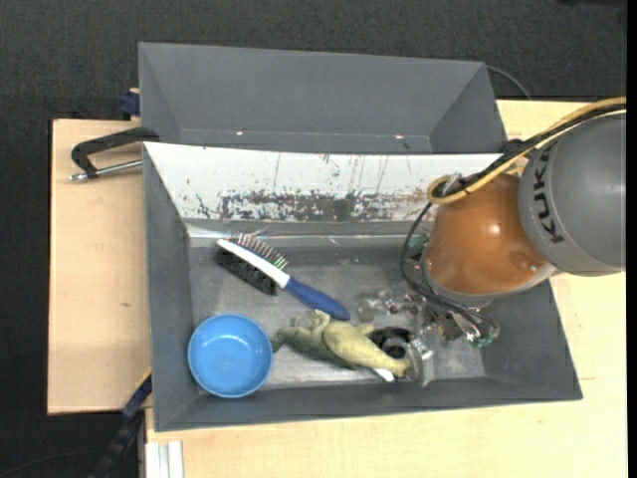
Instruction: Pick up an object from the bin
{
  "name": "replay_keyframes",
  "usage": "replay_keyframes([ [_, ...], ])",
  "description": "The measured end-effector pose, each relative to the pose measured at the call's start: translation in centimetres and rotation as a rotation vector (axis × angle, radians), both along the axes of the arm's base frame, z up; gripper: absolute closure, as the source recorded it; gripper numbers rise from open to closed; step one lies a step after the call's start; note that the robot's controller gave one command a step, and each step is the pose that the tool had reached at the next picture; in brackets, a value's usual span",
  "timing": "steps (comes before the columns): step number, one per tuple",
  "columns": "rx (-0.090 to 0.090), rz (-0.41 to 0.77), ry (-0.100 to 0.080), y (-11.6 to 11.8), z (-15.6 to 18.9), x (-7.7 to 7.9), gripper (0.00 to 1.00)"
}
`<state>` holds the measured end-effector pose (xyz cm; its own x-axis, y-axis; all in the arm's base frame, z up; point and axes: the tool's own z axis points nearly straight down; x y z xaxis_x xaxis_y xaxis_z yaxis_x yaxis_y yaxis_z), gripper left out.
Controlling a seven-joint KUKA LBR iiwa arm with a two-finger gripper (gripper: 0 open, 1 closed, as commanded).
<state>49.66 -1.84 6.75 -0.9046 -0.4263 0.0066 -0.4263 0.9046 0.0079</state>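
We note a green-yellow toy dinosaur (343,345) lying on its side near the front wall of the bin (165,297), its long axis running left to right. A round blue bowl (230,356) sits upright just beside its left end. Behind both, a white brush (261,267) with black bristles and a blue handle lies diagonally.

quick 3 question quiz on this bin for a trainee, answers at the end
1. True or false: the blue bowl lies in the lower-left corner of the bin, as the camera sees it.
2. Which thing lies nearest the gripper? A) bowl B) brush C) toy dinosaur
3. Fill in: the brush's handle is ____.
Key: 1 true; 2 C; 3 blue.
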Motion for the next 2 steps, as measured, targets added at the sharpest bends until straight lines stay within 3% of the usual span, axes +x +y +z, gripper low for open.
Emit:
replay_keyframes([
  [1, -0.005, -0.006, -0.006, -0.5, 0.6, 0.3, 1.00],
  [2, -0.004, 0.374, -0.022, -0.8, 15.4, 0.2, 1.00],
])
